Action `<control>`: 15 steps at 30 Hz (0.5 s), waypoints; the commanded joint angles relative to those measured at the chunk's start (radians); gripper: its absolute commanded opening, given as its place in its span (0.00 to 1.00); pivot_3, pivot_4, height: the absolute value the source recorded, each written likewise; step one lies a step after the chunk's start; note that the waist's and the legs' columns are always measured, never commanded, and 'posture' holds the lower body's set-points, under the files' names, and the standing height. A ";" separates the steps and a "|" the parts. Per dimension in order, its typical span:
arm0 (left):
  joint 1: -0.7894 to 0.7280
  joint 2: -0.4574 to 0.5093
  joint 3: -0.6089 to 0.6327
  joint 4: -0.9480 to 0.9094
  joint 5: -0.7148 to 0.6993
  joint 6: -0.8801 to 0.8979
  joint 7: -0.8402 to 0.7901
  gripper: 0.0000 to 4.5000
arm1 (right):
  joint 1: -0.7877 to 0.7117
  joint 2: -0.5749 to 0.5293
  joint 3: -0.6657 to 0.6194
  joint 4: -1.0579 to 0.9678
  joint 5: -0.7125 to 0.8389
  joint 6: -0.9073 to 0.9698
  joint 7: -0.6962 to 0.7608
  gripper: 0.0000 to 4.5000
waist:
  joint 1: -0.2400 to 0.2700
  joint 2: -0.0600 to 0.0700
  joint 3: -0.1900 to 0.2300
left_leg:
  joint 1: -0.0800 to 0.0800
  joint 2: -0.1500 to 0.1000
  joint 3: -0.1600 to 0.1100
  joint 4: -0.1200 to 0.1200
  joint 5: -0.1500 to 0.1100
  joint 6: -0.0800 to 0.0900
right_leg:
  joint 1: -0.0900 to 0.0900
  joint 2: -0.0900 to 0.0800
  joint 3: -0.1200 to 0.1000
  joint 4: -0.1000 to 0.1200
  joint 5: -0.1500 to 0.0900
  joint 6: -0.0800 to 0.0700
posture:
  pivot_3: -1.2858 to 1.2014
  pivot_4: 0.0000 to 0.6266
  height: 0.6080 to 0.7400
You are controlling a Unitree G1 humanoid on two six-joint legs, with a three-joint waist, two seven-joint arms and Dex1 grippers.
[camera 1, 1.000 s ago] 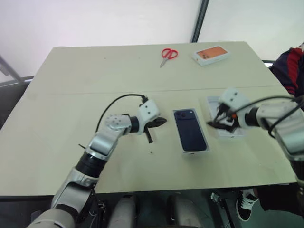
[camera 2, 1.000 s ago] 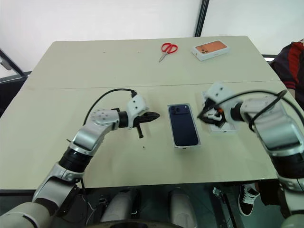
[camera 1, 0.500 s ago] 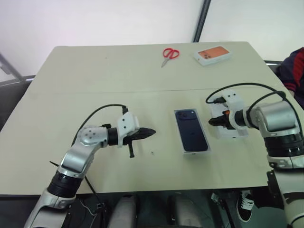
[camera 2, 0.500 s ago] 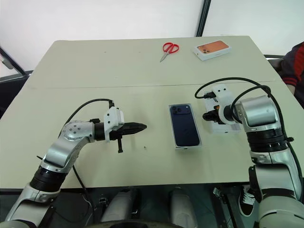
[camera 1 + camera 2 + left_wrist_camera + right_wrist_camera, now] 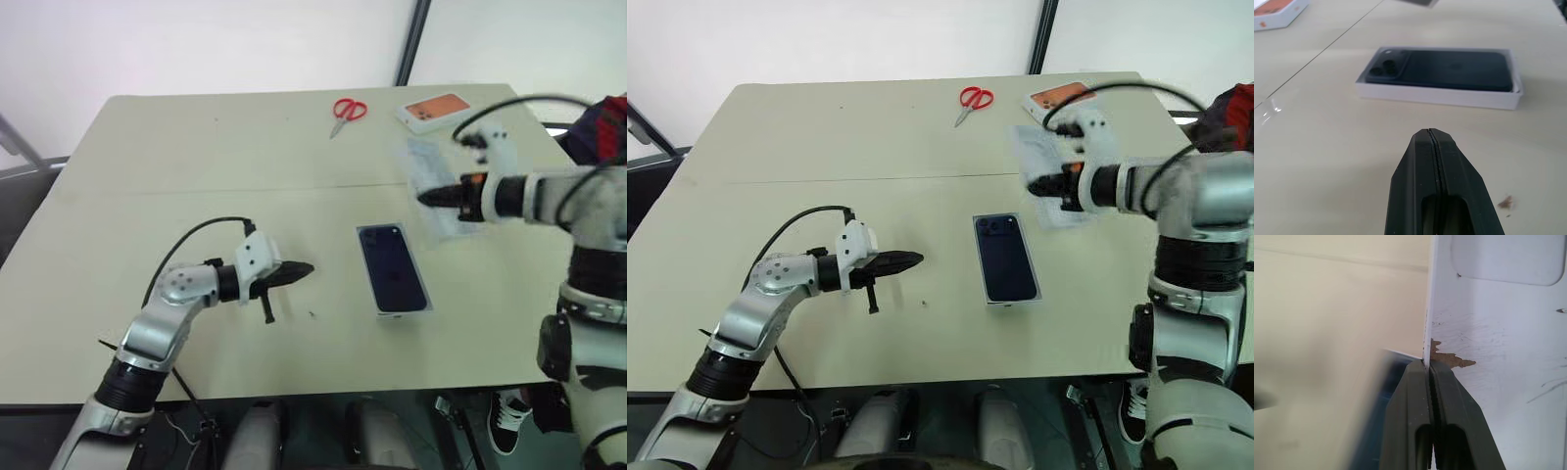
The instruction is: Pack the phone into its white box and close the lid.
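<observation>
A: Which step is the robot at?

B: The phone (image 5: 393, 267) lies already in the white box (image 5: 1442, 96), face down, the camera cluster up. The box stands on the table (image 5: 196, 157) in front of the robot. So what remains is the closing. The right gripper (image 5: 1035, 184) is clamped tight on one wall of the lid (image 5: 434, 192) and carries it in the air, tilted, above and beyond the box, to its right.

A: And the left one?

B: The left gripper (image 5: 304, 267) has its jaws pressed together with nothing between them. It hovers to the left of the box, apart from it, pointing toward it.

A: What does the next move ask?

B: In my judgement the lid must come over the box, be turned level with the open side down, and its edges lined up with the walls before it is pushed down. It is held by one wall only, so it can swing or go on crooked.

A: What are the things made of?

B: The lid is thin white cardboard; the wrist view shows scratches and a small brown tear at the pinched edge. The box is shallow, with straight white walls. The phone is slim, dark blue, matte, with rounded corners. The table is smooth and pale beige.
</observation>
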 commanded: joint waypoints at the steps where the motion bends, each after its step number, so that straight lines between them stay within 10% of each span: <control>1: -0.031 0.001 0.041 0.024 -0.010 -0.024 0.022 0.00 | 0.035 0.063 -0.050 -0.019 0.435 0.013 -0.171 0.01 | 0.000 0.000 0.000 | 0.000 0.000 0.000 0.000 0.000 0.000 | 0.000 0.000 0.000 0.000 0.000 0.000 | 0.52 0.24 1.00; 6: -0.055 0.010 0.080 0.066 -0.013 -0.036 0.044 0.00 | 0.232 0.049 0.146 -0.026 1.240 -0.264 -0.778 0.01 | 0.005 -0.001 0.000 | -0.001 -0.001 -0.001 0.001 0.000 0.000 | 0.001 -0.002 0.000 0.000 0.000 0.000 | 0.52 0.24 1.00; 15: -0.050 -0.017 0.084 0.033 -0.031 -0.015 0.071 0.00 | 0.451 0.176 0.162 -0.101 1.289 -0.468 -1.129 0.01 | -0.003 -0.001 0.000 | -0.001 0.000 0.000 0.003 -0.001 0.002 | 0.001 0.000 0.000 0.000 0.000 0.000 | 0.52 0.24 1.00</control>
